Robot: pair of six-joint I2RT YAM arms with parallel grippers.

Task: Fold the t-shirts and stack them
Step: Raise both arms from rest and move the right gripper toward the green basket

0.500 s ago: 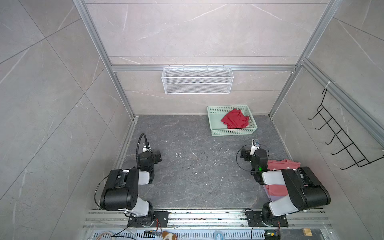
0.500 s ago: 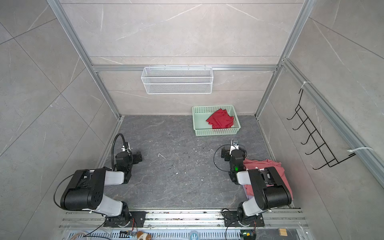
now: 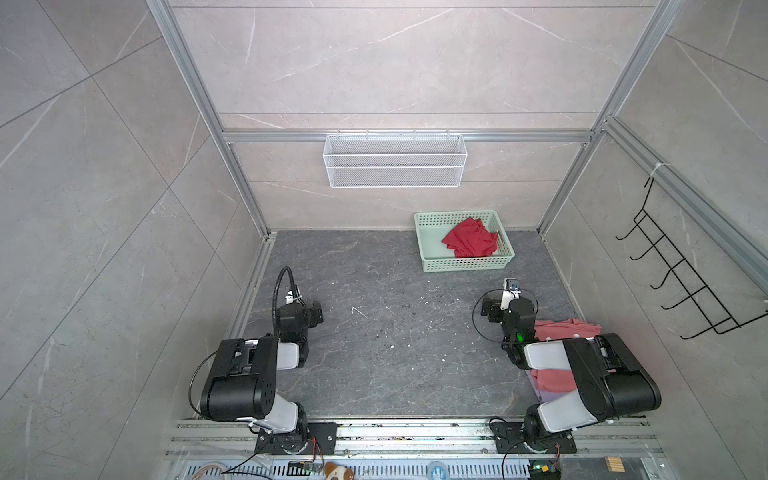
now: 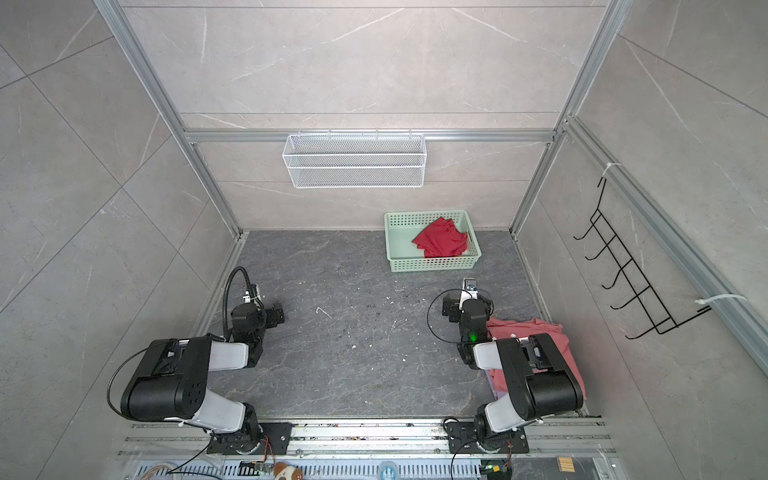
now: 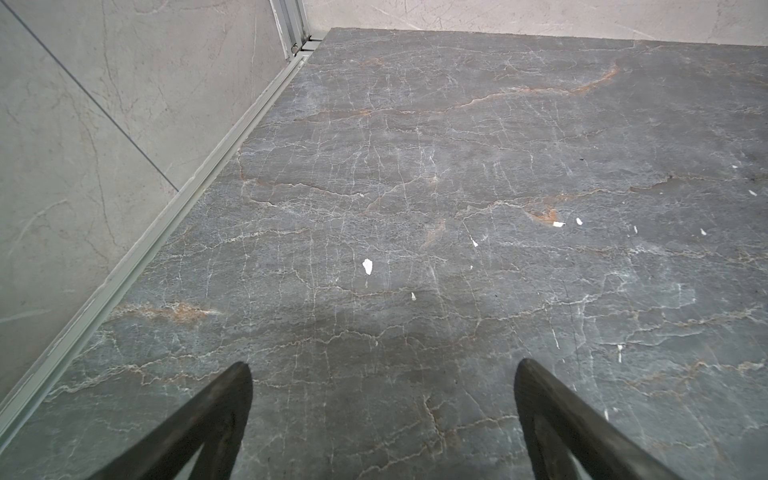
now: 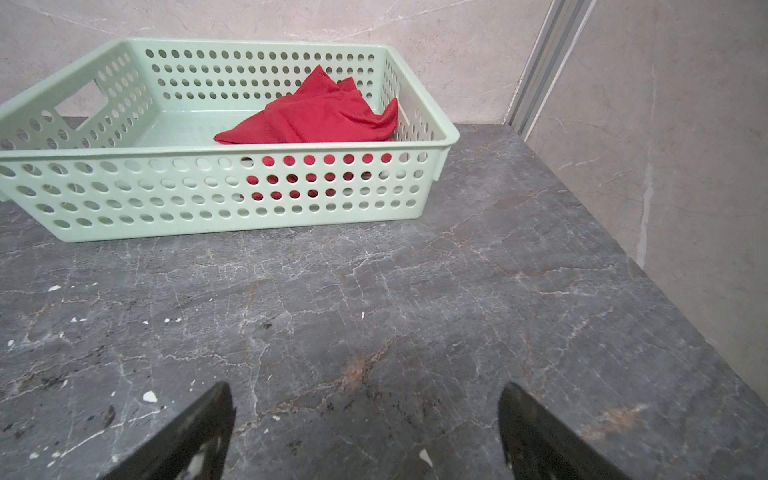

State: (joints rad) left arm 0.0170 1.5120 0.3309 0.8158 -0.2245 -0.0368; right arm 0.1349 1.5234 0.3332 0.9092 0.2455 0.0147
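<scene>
A: Pincers?

B: Left gripper (image 5: pixel 383 368): jaws spread wide, nothing between them, only bare tabletop (image 5: pixel 415 166) below. Right gripper (image 6: pixel 365 386): also spread wide and empty, facing the basket.

A: Shirts?

B: The red t-shirt (image 6: pixel 316 114) lies crumpled inside the mint-green perforated basket (image 6: pixel 232 216), upper middle of the right wrist frame, bunched toward the basket's right end. The salmon-pink t-shirt (image 3: pixel 557 330) is at lower right in both top views, under the right arm. A strip of the lavender t-shirt (image 3: pixel 546 395) shows beneath it (the arm hides most of both).

A: What could go wrong?

B: Three things, as I judge it.
- A pinch into that crumpled heap may catch several layers, so the shirt comes up as a knot, not by an edge.
- The basket looks light. If cloth snags on its wall or holes, the lift may drag or tip the basket.
- The right arm sits directly over the pink and lavender pile, so a low swing outward could rumple it or pull it toward the table edge.

A: Any writing or brands?

B: None legible. No chest print shows on the red cloth as it lies, and I can read no label on the basket or the arms.
</scene>
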